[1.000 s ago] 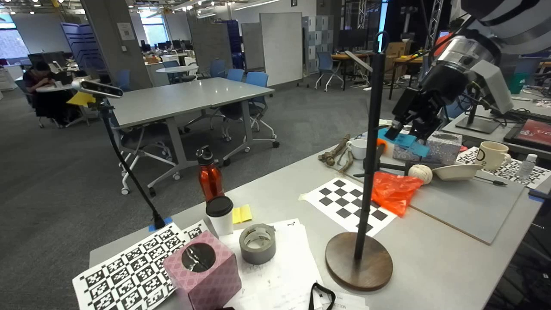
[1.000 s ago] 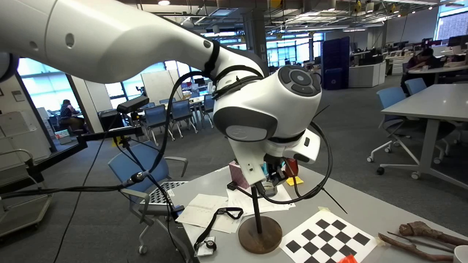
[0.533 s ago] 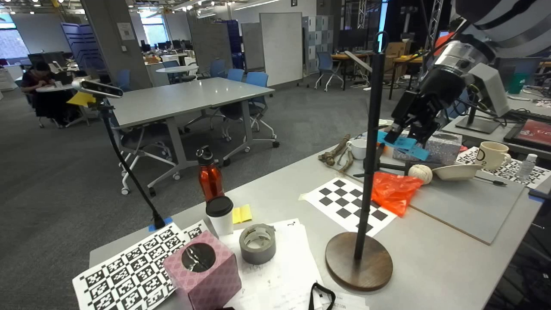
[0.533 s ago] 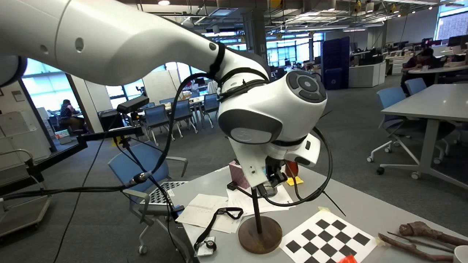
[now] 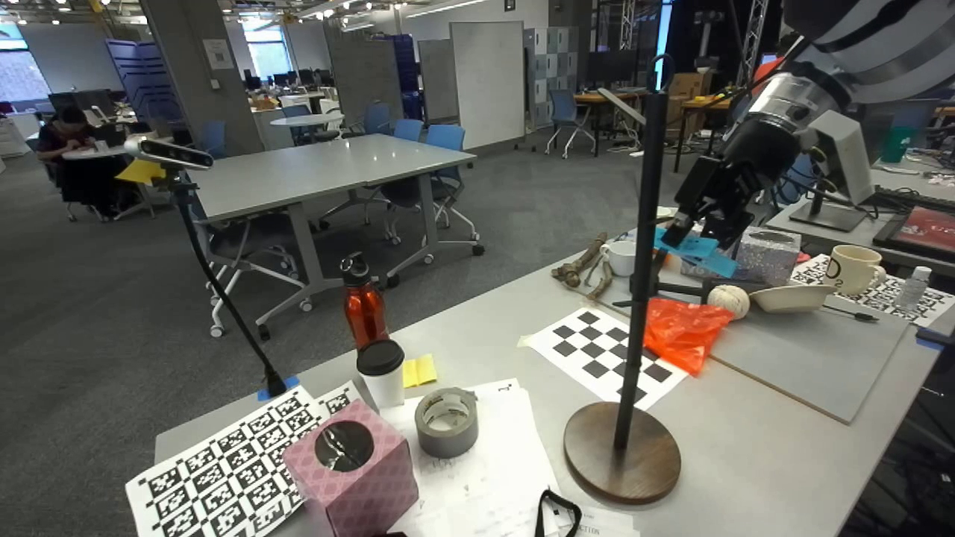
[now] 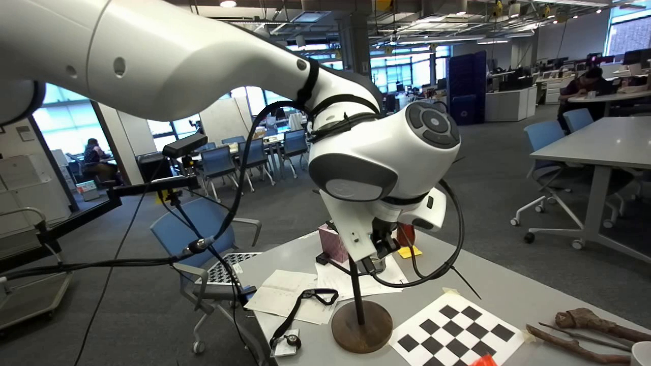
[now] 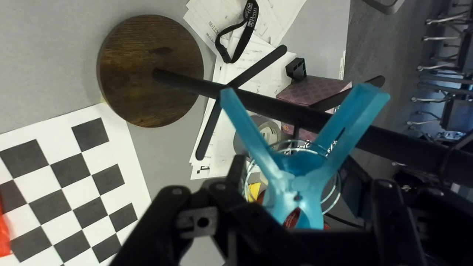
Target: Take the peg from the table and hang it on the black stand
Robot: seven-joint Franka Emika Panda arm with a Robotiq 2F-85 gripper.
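My gripper (image 5: 699, 236) is shut on the teal-blue peg (image 5: 694, 250) and holds it in the air above the table (image 5: 768, 395). In the wrist view the peg (image 7: 288, 188) sits between my fingers (image 7: 295, 177), its two arms spread in a V away from me. The black stand (image 5: 640, 313) is upright on its round dark disc. In the wrist view its base (image 7: 147, 74) is upper left, its pole and cross rods pass behind the peg, and I cannot tell the gap. In an exterior view the stand (image 6: 356, 290) is partly covered by the arm, and the peg is hidden.
A checkerboard sheet (image 5: 604, 350) and an orange bag (image 5: 686, 332) lie near the stand. A tape roll (image 5: 448, 421), a pink tissue box (image 5: 354, 470), a cup (image 5: 382, 373) and a red bottle (image 5: 365, 306) stand on the table. Branches (image 5: 582, 265), a ball and mugs are farther back.
My gripper, with the peg held in it, has moved slightly towards the pole and a little lower in an exterior view. The arm has shifted right in an exterior view. The stand has not moved.
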